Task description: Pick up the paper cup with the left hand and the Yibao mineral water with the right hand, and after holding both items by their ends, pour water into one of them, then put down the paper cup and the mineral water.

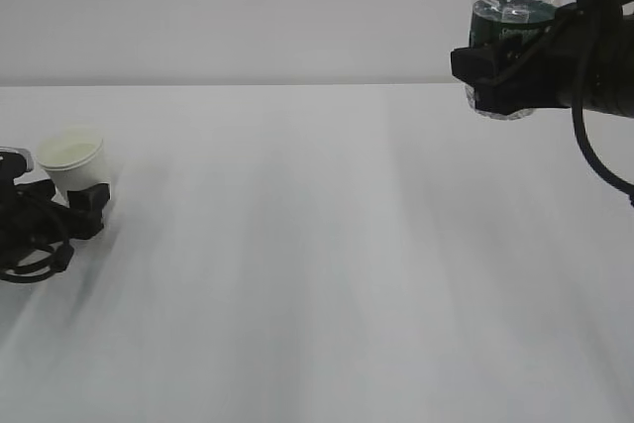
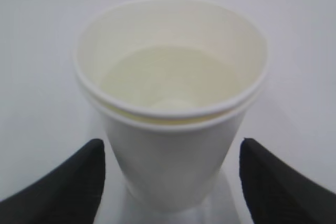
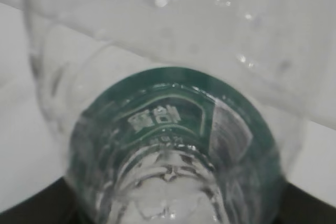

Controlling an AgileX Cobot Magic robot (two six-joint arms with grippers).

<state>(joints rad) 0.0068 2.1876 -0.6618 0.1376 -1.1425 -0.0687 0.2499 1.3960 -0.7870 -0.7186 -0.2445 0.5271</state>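
So the left hand (image 1: 59, 210) sits low on the white table (image 1: 327, 264) way over at the 9 o'clock edge of the exterior view, cables looped up in front of it. Its fingers (image 2: 63, 182) are spread wide. In the left wrist view one black tip shows at about 7 o'clock and the other at 5 o'clock, with the paper cup (image 2: 170, 108) standing between them and a clear strip of table on each side of the cup wall. So it's flanking the cup, not squeezing it.

The cup is upright on the table, rim up, and from the wrist cam it looks like two rims stacked, one just under the other. There's a pale pool of water in the bottom. In the exterior view the cup (image 1: 73, 160) pokes up just behind the black fingers.

Farther back and well apart, up at 2 o'clock in the exterior view, the right hand (image 1: 505, 71) hangs well above the table with the Yibao mineral water (image 1: 510, 22) clamped in its black jaws. The grip is around the lower part, right at the dark green label band. The bottle's top runs out of frame. The right wrist view is basically all bottle (image 3: 168, 145): clear ribbed plastic, green band, black jaw edges peeking in at 7 and 5 o'clock.
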